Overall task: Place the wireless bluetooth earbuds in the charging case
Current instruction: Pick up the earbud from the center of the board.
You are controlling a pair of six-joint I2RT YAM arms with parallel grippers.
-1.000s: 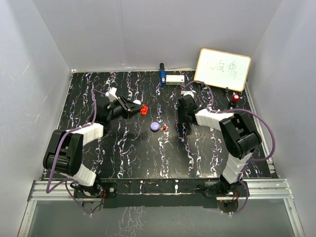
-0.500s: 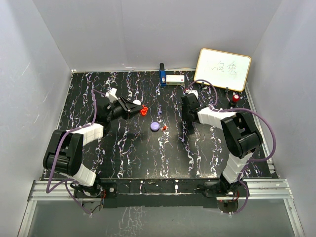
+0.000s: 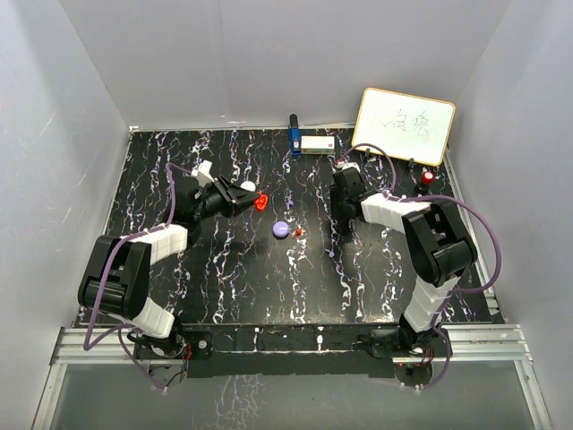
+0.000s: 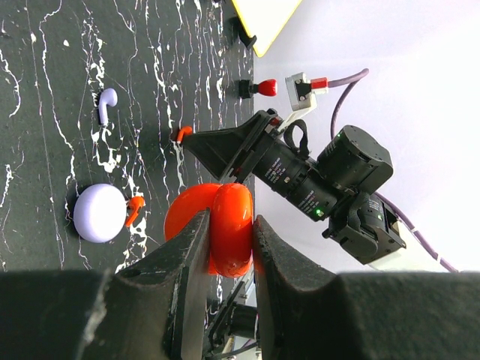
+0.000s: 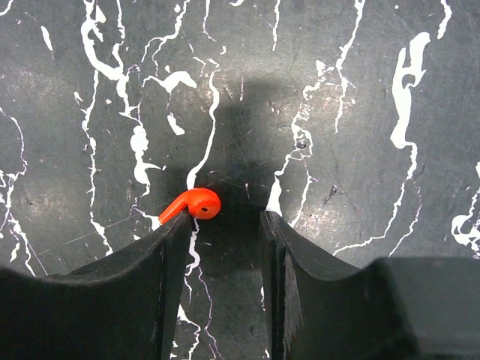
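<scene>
Your left gripper point(image 3: 253, 198) pinches one red charging case point(image 4: 231, 217). On the table point(image 3: 233, 287) lie one purple case point(image 3: 280, 229), one red earbud point(image 3: 297, 232) just beside it, and two purple earbuds point(image 4: 106, 106). Your right gripper point(image 5: 225, 219) stands with jaws apart, a second red earbud point(image 5: 193, 203) at one fingertip.

You could not see the whole red case point(image 4: 232, 206); the left tool point(image 4: 229, 225) covered its bottom part. From above, the right tool point(image 5: 225, 219) hid the red earbud point(image 5: 196, 202).
</scene>
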